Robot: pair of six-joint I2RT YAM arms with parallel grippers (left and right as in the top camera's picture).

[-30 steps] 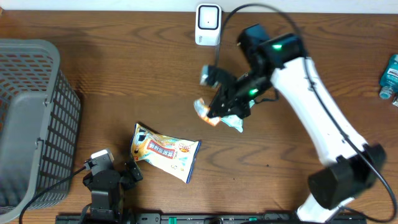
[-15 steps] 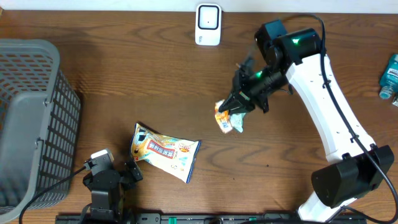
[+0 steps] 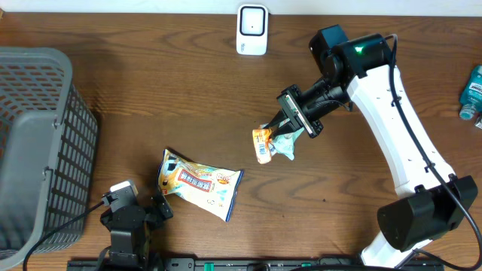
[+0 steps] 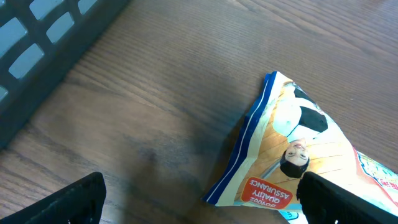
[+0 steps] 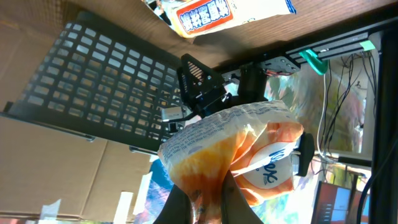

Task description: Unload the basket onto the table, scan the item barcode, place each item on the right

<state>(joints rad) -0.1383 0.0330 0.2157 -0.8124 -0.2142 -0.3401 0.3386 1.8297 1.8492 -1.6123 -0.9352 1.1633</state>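
My right gripper [image 3: 288, 129] is shut on a small orange and white tissue pack [image 3: 264, 144], held in the air over the table's middle. The right wrist view shows the pack [image 5: 231, 144] pinched at one end between my fingers [image 5: 182, 208], bulging toward the camera. The white scanner [image 3: 251, 30] stands at the table's far edge, up and left of the pack. My left gripper [image 3: 140, 214] rests open at the front left, and in the left wrist view [image 4: 202, 205] nothing lies between its fingers.
A yellow and blue snack bag [image 3: 199, 183] lies flat just right of the left gripper, and its end shows at the right of the left wrist view. A grey mesh basket [image 3: 34, 143] stands at the left edge. A blue bottle [image 3: 472, 92] sits at the far right.
The right arm has drawn back to the right and turned its wrist, keeping the tissue pack in its grip. The left arm and the snack bag have not moved.
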